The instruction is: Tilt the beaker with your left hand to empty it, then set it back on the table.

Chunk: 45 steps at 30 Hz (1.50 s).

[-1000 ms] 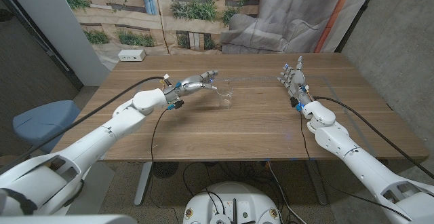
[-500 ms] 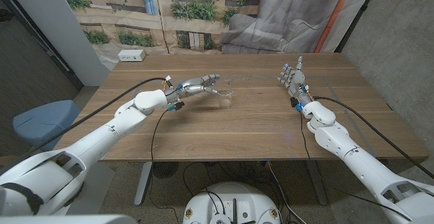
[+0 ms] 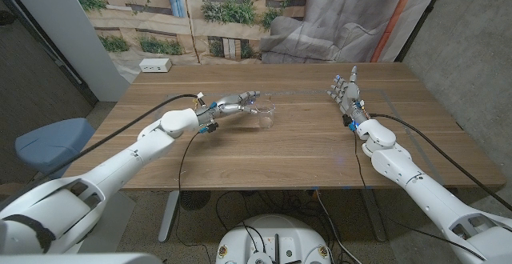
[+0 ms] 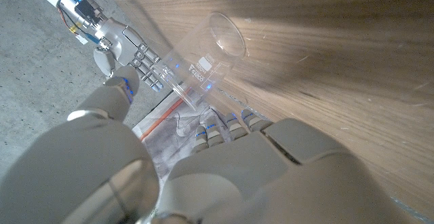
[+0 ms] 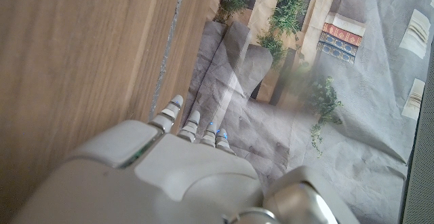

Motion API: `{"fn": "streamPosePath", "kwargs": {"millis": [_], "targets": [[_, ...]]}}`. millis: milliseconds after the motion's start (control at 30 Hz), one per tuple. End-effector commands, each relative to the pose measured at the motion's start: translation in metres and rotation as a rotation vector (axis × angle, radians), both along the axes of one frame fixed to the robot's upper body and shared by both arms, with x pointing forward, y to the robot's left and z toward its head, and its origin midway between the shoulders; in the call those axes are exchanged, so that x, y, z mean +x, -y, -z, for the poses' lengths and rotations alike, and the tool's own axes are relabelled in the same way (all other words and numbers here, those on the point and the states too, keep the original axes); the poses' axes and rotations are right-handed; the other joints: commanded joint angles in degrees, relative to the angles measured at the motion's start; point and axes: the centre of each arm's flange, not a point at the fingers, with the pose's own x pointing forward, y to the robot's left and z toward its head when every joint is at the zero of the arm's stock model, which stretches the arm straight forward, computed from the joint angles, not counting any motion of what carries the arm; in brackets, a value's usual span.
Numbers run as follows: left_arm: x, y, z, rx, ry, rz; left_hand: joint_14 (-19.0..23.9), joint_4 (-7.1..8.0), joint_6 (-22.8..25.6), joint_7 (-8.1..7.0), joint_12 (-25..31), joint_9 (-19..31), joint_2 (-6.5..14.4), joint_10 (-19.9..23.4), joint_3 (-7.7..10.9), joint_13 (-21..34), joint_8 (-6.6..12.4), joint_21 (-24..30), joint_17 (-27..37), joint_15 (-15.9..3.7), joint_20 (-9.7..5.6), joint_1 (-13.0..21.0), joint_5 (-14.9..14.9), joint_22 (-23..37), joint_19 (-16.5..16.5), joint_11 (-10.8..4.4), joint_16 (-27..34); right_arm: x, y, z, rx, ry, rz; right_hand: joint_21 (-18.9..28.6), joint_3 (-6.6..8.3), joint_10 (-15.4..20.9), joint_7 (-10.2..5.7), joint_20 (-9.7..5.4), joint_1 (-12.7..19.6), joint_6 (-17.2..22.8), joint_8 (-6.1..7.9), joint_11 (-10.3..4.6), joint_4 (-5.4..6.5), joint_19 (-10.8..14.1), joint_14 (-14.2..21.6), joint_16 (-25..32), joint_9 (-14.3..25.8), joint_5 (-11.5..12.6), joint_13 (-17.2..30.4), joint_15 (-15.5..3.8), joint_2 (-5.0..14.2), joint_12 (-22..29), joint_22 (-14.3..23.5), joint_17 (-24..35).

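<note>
One clear beaker [image 3: 265, 111] stands on the surface [image 3: 304, 148] left of centre, beside the left hand [image 3: 232, 102]. Its printed markings are unreadable. The right hand [image 3: 346, 92], far right, is spread, holding nothing.

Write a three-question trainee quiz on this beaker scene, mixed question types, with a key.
1. True or false: the left robot hand is at the beaker.
2. What stands on the table's far left corner? A) white box B) red mug C) book
3. Fill in: the right robot hand stands with its fingers pointing ____.

Key: 1 true; 2 A; 3 up.
</note>
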Motion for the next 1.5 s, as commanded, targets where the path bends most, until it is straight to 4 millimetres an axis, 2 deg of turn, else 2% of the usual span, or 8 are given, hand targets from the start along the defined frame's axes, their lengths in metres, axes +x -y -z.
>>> {"fn": "streamPosePath", "kwargs": {"millis": [33,500,833,1100,1233,1333,1500], "targets": [[0.007,0.008,0.010,0.012,-0.011,0.004,-0.04,0.08,0.45,-0.06,0.06,0.28,-0.13,0.28,0.31,0.24,-0.03,-0.19,0.07,-3.20,-0.28,0.73,0.18,0.13,-0.46,0.14,-0.27,0.000,0.000,0.000,0.000,-0.001,0.000,0.38,-0.34,-0.20,-0.10,0.29,0.23,-0.39,0.31,-0.12,0.06,0.09,-0.19,0.19,0.12,0.32,0.29,-1.03,5.06,0.36,0.25,0.08],[0.013,0.021,0.015,0.007,-0.006,0.009,0.55,0.13,0.51,-0.17,0.03,0.31,-0.20,0.72,0.32,0.27,-0.19,-0.20,0.06,-3.24,0.05,1.66,0.18,0.14,-0.44,-0.05,-0.33,0.000,0.000,0.000,0.000,-0.001,0.000,0.37,-0.34,-0.19,-0.14,0.29,0.22,-0.33,0.33,-0.14,0.06,0.07,-0.17,0.20,0.12,0.33,0.29,-1.03,5.07,0.36,0.25,0.08],[0.022,0.031,0.015,-0.023,0.001,-0.004,4.78,0.14,2.12,0.79,0.59,0.36,-0.16,3.09,0.30,0.37,0.10,-0.04,0.11,-3.73,0.63,3.68,0.17,0.16,0.31,-0.08,0.52,0.000,0.000,0.000,0.000,-0.001,0.000,0.38,-0.33,-0.27,-0.12,0.30,0.22,-0.36,0.32,-0.12,0.06,0.09,-0.16,0.20,0.12,0.33,0.29,-1.08,5.07,0.33,0.25,0.09],[0.028,0.039,0.020,-0.038,-0.001,-0.009,9.99,0.12,5.68,2.05,1.96,0.55,0.17,7.44,0.21,0.75,1.08,0.28,0.28,-4.16,0.47,6.66,0.18,0.19,2.12,0.02,1.32,0.000,0.000,0.000,0.000,-0.001,0.000,0.38,-0.33,-0.25,-0.20,0.29,0.22,-0.33,0.33,-0.17,0.07,0.09,-0.20,0.18,0.12,0.32,0.29,-1.09,5.09,0.34,0.25,0.09],[0.029,0.041,0.022,-0.044,0.003,-0.017,13.56,0.09,9.30,2.54,3.44,0.85,0.55,11.33,-0.08,1.35,2.24,0.48,0.43,-5.08,-0.08,9.29,0.16,0.21,3.91,-0.65,1.79,0.000,0.000,0.000,0.000,-0.001,0.000,0.36,-0.33,-0.24,-0.19,0.33,0.22,-0.48,0.27,-0.11,0.06,0.04,-0.21,0.18,0.12,0.32,0.29,-1.03,5.08,0.34,0.25,0.09],[0.028,0.042,0.022,-0.054,0.015,-0.019,16.63,0.11,11.97,2.76,4.37,1.15,0.31,14.02,-0.99,1.90,3.32,0.62,0.59,-5.92,-0.80,11.38,0.01,0.22,5.71,-1.25,2.27,0.000,0.000,0.000,0.000,-0.001,0.000,0.36,-0.33,-0.21,-0.20,0.30,0.22,-0.35,0.32,-0.11,0.06,0.05,-0.20,0.18,0.12,0.33,0.29,-1.02,5.08,0.36,0.25,0.09],[0.027,0.042,0.024,-0.074,0.032,-0.036,21.70,0.28,16.57,2.08,6.15,1.85,0.53,19.57,-2.98,2.82,5.85,0.76,0.95,-7.69,-1.98,14.43,-0.21,0.20,8.86,-2.88,3.49,0.000,0.000,0.000,0.000,-0.001,0.000,0.37,-0.33,-0.21,-0.10,0.31,0.22,-0.42,0.29,-0.08,0.06,0.06,-0.22,0.18,0.12,0.33,0.29,-0.94,5.08,0.36,0.25,0.09]]}}
